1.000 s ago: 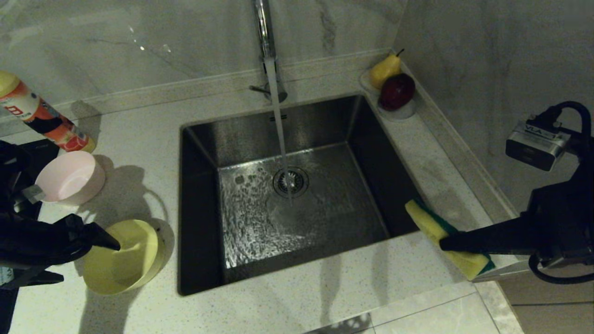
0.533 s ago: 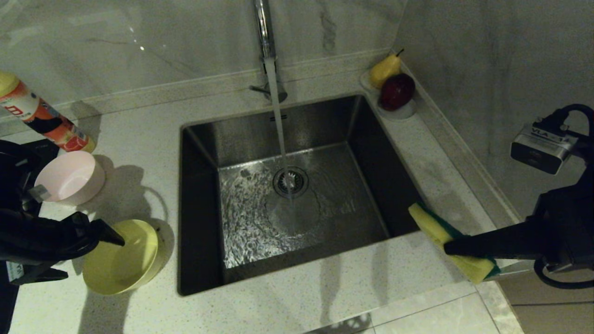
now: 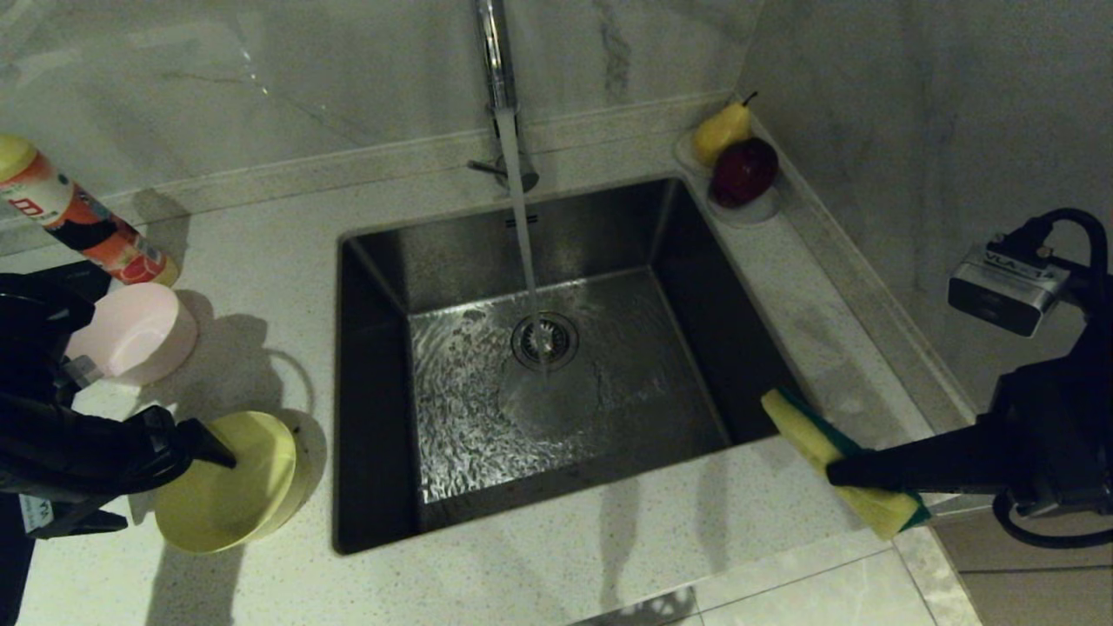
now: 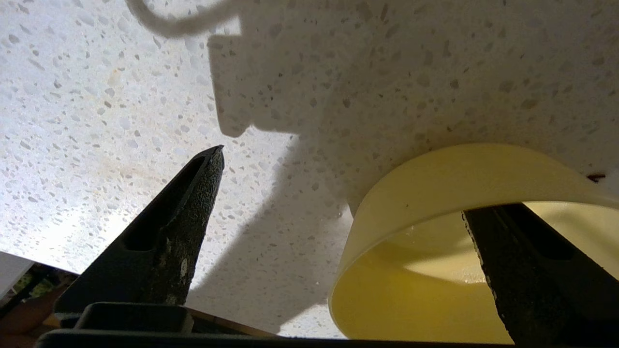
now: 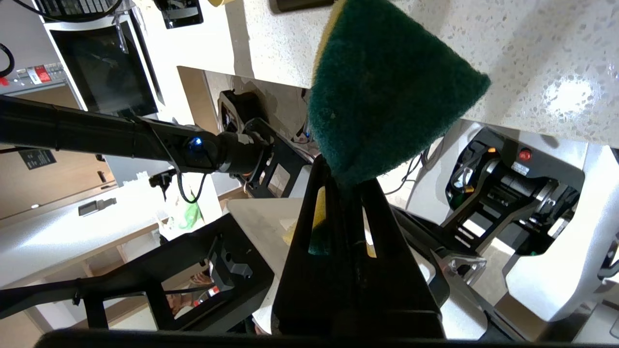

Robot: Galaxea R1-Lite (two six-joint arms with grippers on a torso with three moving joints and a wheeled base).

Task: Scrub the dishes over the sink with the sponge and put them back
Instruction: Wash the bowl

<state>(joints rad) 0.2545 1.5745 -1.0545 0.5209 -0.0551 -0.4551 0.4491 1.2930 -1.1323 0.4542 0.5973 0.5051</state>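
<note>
A yellow bowl (image 3: pixel 230 487) stands on the counter left of the sink (image 3: pixel 374 391). My left gripper (image 3: pixel 174 487) is open across its near wall. In the left wrist view one finger (image 4: pixel 512 256) is inside the yellow bowl (image 4: pixel 435 193) and the other finger (image 4: pixel 188 212) is outside over the counter; the left gripper (image 4: pixel 343 181) touches nothing. A pink bowl (image 3: pixel 139 335) sits behind it, partly hidden by the arm. My right gripper (image 3: pixel 839 474) is shut on the sponge (image 3: pixel 813 439) by the sink's front right corner. The right gripper (image 5: pixel 346 181) shows the sponge (image 5: pixel 387 92) yellow side up.
Water runs from the faucet (image 3: pixel 496 52) onto the drain strainer (image 3: pixel 544 341). A detergent bottle (image 3: pixel 83 222) leans at the far left. A white dish with a pear and an apple (image 3: pixel 739 165) sits at the back right corner. The counter's front edge is close behind both arms.
My left gripper's finger has slid slightly further into the yellow bowl, and the arm now covers the pink bowl's left edge. The right gripper and sponge have barely moved.
</note>
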